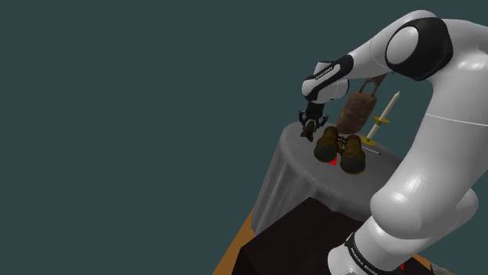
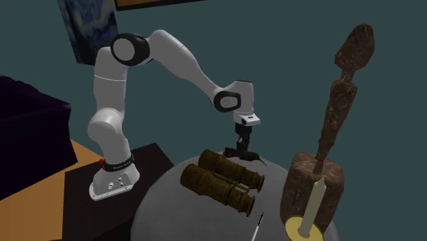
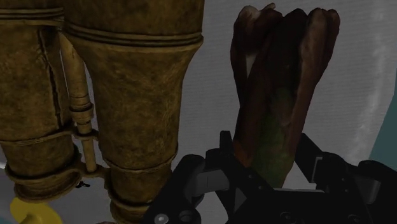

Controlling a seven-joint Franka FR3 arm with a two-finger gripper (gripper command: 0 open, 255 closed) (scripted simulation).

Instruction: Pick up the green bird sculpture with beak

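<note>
One pair of binoculars (image 2: 222, 179), one candle (image 2: 313, 205), one tall brown carving (image 2: 300, 179) and one bird sculpture (image 3: 280, 95) share the tabletop (image 2: 171, 216). The bird's beak cannot be made out, and its lower end hides behind the claw (image 3: 267, 151). It looks dark reddish-brown, faintly green, just beside the binoculars, pinched between the claw's fingers.

Home: draped table (image 2: 171, 209), wall painting (image 2: 85, 27)

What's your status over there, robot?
Gripper shut on the brownish-green bird sculpture, low at the table. Binoculars close beside the sculpture, not touching it.
</note>
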